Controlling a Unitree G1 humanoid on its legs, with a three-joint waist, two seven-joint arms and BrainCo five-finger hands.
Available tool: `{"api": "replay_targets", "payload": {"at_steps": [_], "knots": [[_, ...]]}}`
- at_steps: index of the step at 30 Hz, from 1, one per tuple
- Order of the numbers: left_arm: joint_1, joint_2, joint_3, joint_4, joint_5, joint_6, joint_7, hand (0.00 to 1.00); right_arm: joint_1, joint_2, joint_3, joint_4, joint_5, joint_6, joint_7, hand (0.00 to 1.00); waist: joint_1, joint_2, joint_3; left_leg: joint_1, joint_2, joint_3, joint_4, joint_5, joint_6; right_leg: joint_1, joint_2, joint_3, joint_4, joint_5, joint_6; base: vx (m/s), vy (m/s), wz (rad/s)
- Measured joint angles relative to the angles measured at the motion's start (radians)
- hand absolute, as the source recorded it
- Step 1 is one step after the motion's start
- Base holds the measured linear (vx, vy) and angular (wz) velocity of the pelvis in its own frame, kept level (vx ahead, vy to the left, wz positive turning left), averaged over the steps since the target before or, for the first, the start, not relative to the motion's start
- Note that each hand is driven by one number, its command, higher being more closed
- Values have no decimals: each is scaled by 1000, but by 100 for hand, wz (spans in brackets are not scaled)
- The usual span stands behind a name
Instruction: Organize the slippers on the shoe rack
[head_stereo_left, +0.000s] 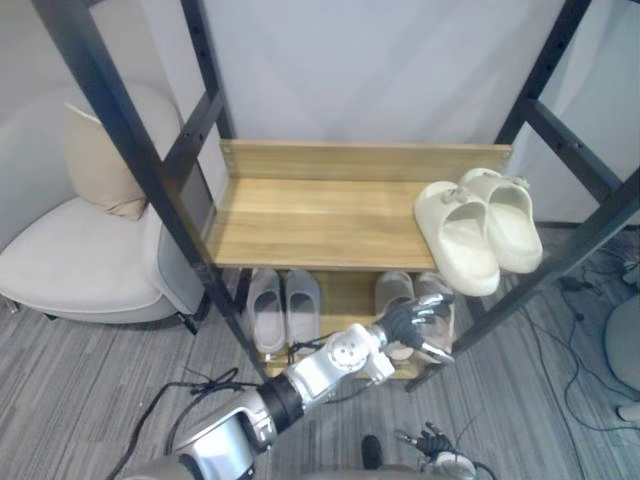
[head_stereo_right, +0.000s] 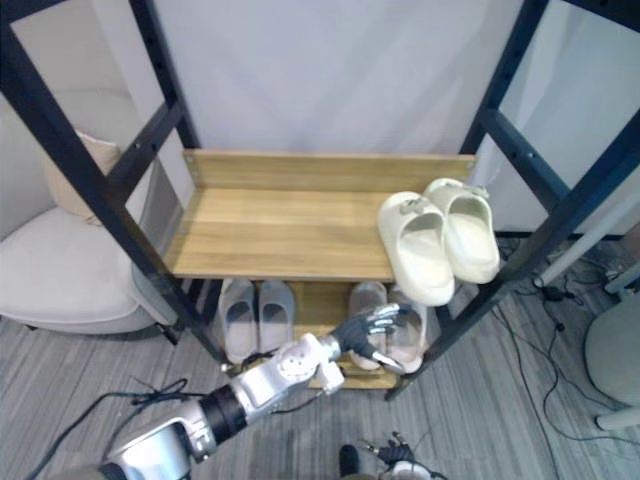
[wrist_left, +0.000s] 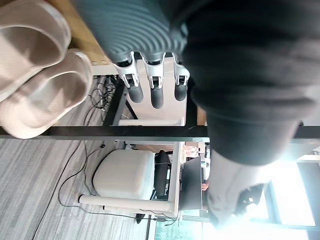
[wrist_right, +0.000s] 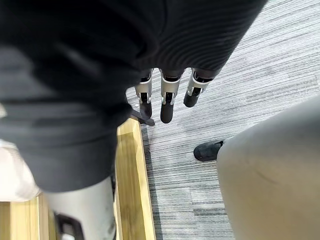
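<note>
shoe rack (head_stereo_left: 300, 215) has a black metal frame and two wooden shelves. a cream slippers pair (head_stereo_left: 480, 230) sits on the right end of the upper shelf, side by side and touching, with the toes hanging a bit over the front edge. the rest of the upper shelf is bare wood. on the lower shelf a grey slippers pair (head_stereo_left: 283, 305) is on the left and a pale pink slippers pair (head_stereo_right: 367, 297) on the right, with a gap between the pairs.

left hand (head_stereo_left: 415, 322) is reached forward and low at the front of the lower shelf, over the right-hand slipper of the pale pink pair. in the left wrist view its fingers (wrist_left: 156, 92) are straight to loosely relaxed with nothing between them, and the pale pink pair lies off to one side of them. cannot tell if the hand touches the slipper, and it grips nothing.

right hand (head_stereo_left: 435, 440) hangs low at the bottom edge of the head views, well apart from the slippers. in the right wrist view its fingers (wrist_right: 167, 107) are extended and relaxed, pointing down at the grey striped floor (wrist_right: 225, 115) next to the wooden edge of the lower shelf, holding nothing.

white armchair (head_stereo_left: 80, 260) with a beige cushion (head_stereo_left: 100, 165) stands left of the rack, just beside the frame.
</note>
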Motion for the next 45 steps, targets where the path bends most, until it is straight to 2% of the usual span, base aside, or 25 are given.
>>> {"api": "replay_targets", "payload": {"at_steps": [14, 23, 32, 41, 45], "knots": [[2, -12, 9, -1, 6, 0, -5, 0, -9, 0, -1, -5, 0, 0, 0, 0, -8, 6, 21, 6, 7, -2, 6, -2, -3, 11, 1, -2, 0, 0, 0, -20, -23, 0], [8, -14, -42, -7, 6, 0, -47, 0, -8, -1, 6, -32, 1, 0, 0, 0, -8, 8, 32, 7, 8, -8, 8, -2, -4, 15, 5, -12, 0, 0, 0, -4, -7, 1], [22, -21, -58, -13, 5, 0, -49, 0, -8, -4, 25, -32, 1, 0, 0, 0, -11, 8, 35, 17, 7, -16, 14, -2, -3, 31, 2, -21, 0, 0, 0, -6, -4, 1], [15, -25, -85, -181, -21, -2, -41, 0, -7, -6, 50, -31, 2, 0, 0, 0, -9, 8, 32, -3, 0, -31, 17, 4, 4, 20, -14, -33, 0, -2, 3, -20, -16, 5], [-9, -67, -107, -210, -23, -2, -28, 0, -4, -5, 51, -27, 2, 0, 0, 0, -7, 9, 26, -8, -8, -28, 17, 7, 8, 14, -21, -27, 7, -1, 4, -2, -2, -1]]}}
